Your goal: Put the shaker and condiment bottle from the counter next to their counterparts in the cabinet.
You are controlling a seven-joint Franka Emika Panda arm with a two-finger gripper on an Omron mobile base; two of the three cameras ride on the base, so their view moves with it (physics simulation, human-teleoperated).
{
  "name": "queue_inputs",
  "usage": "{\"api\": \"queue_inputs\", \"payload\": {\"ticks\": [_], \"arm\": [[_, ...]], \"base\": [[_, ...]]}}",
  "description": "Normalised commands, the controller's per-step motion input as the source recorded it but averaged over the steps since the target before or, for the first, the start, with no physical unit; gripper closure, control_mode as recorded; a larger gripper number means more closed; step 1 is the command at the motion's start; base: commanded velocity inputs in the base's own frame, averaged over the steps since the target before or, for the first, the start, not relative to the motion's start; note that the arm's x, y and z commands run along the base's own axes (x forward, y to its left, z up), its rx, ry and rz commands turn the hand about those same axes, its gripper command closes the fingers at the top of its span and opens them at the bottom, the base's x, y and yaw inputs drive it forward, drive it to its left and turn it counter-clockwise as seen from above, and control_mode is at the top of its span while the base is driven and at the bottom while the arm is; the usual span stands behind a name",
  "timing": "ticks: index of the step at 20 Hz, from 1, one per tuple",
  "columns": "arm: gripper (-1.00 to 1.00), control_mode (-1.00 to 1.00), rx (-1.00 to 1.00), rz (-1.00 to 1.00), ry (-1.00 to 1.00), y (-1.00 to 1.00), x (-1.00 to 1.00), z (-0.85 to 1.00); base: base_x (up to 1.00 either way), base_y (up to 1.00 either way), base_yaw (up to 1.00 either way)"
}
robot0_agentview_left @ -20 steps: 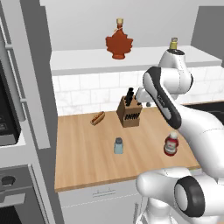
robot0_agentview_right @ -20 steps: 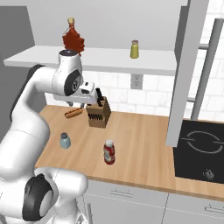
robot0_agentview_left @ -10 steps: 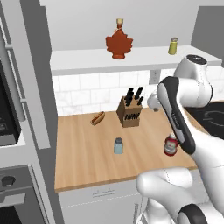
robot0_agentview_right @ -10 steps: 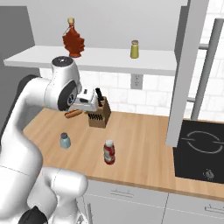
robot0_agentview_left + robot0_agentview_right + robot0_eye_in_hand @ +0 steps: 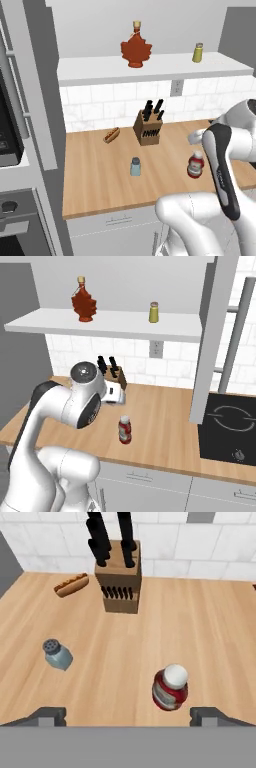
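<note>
The red ketchup condiment bottle [image 5: 170, 688] [image 5: 195, 165] [image 5: 124, 430] stands upright on the wooden counter [image 5: 200, 627] [image 5: 95, 182]. My gripper [image 5: 127, 716] hovers above and just short of it, open wide, with nothing between its fingertips [image 5: 50, 714]. The pale blue-grey shaker [image 5: 56, 653] [image 5: 135, 166] stands further left on the counter. On the white cabinet shelf [image 5: 165, 67] [image 5: 110, 323] stand the counterparts: the maple-leaf bottle [image 5: 136, 47] [image 5: 83, 301] and, well to its right, the olive shaker [image 5: 198, 52] [image 5: 154, 312].
A wooden knife block [image 5: 119, 577] [image 5: 149, 127] stands at the tiled back wall, with a hot dog [image 5: 71, 584] [image 5: 111, 135] to its left. A black cooktop [image 5: 230, 428] lies at the counter's right end beyond a grey upright panel [image 5: 212, 341].
The arm has swung down and forward, bringing the hand low over the counter by the ketchup bottle. The gripper is still open. Nothing on counter or shelf moved.
</note>
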Motion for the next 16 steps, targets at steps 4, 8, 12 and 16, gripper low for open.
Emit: {"api": "queue_inputs", "payload": {"ticks": [4,8,12,16], "arm": [[-1.00,-1.00,0.02,0.16,-0.04,-0.68,0.00,-0.22],[-1.00,-1.00,0.02,0.30,-0.16,-0.75,0.00,-0.20],[-1.00,-1.00,0.01,0.35,-0.15,-0.64,0.03,-0.34],[-1.00,-1.00,0.00,0.27,-0.20,-0.03,0.34,-0.42]], "base": [[0.00,0.00,0.00],[0.00,0.00,0.00],[0.00,0.00,0.00],[0.00,0.00,0.00]]}}
